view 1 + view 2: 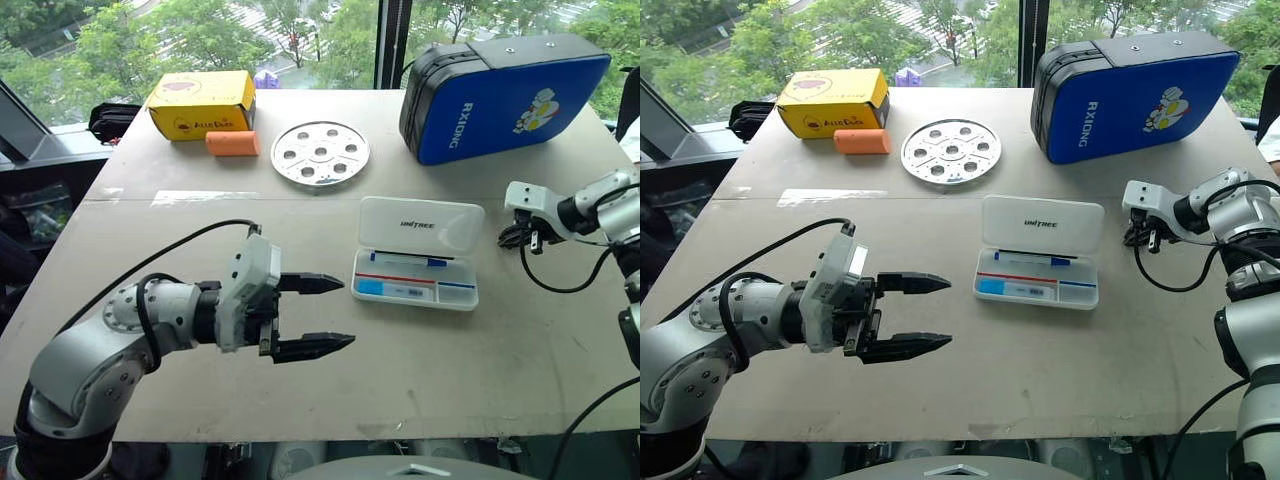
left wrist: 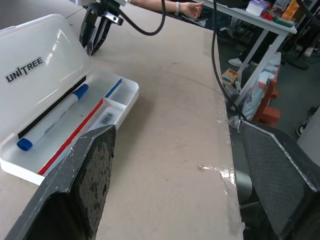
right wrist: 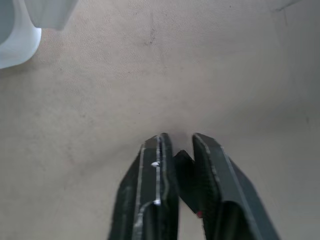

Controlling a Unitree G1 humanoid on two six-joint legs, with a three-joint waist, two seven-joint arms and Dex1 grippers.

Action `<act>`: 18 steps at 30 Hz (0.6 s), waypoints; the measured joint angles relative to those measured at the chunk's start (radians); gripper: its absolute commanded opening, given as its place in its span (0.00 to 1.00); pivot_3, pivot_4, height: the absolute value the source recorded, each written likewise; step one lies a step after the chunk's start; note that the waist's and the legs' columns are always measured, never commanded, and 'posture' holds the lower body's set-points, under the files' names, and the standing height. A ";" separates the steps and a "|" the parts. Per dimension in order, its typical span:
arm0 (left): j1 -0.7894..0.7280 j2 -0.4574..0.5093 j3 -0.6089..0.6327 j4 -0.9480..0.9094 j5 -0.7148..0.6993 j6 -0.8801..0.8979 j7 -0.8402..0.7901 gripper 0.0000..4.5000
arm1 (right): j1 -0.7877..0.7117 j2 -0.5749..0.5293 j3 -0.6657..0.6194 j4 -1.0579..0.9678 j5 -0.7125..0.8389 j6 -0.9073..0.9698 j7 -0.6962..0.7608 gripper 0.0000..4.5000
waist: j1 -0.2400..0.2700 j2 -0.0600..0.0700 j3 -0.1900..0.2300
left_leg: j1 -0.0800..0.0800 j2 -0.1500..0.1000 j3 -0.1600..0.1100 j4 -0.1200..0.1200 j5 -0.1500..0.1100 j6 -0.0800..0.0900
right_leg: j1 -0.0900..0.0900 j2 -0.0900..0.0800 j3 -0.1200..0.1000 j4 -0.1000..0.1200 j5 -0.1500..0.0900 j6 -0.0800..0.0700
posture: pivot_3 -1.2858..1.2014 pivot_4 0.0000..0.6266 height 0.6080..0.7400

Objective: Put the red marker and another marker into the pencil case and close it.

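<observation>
Left claw (image 1: 330, 315) spread, right claw (image 1: 522, 238) clenched empty beside open pencil case (image 1: 415, 290) with blue marker (image 1: 410, 259).

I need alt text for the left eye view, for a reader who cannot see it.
An open white pencil case lies on a tan table, holding a blue-capped marker. The left gripper hovers beside it, jaws open; the right gripper is shut near the case's other side.

The pencil case (image 1: 418, 250) looks like glossy white plastic, lying on a matt beige table (image 1: 450, 360) (faintly scuffed), beside a shiny perforated metal disc (image 1: 320, 153) and a smooth yellow cardboard box (image 1: 200, 103).
</observation>
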 measured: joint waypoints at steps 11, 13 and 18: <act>0.005 0.014 -0.052 0.055 0.024 -0.084 -0.031 0.88 | 0.219 -0.113 -0.177 -0.345 0.108 0.178 0.044 0.01 | -0.005 0.002 0.001 | 0.001 0.000 0.001 0.000 0.000 0.000 | 0.000 0.001 0.001 0.001 0.000 0.000 | 0.52 0.24 1.00; 0.003 0.016 -0.064 0.056 0.024 -0.092 -0.034 0.88 | 0.249 -0.133 -0.199 -0.399 0.120 0.199 0.039 0.18 | -0.002 0.003 0.001 | 0.001 0.000 0.000 0.000 0.000 0.000 | 0.000 0.001 0.001 0.001 0.000 0.000 | 0.52 0.24 1.00; -0.001 0.017 -0.080 0.064 0.025 -0.105 -0.033 0.88 | 0.341 -0.155 -0.227 -0.502 0.140 0.197 0.022 0.46 | 0.001 0.003 0.001 | 0.000 0.000 0.000 0.000 0.000 0.001 | 0.000 0.001 0.001 0.001 0.000 0.000 | 0.52 0.24 1.00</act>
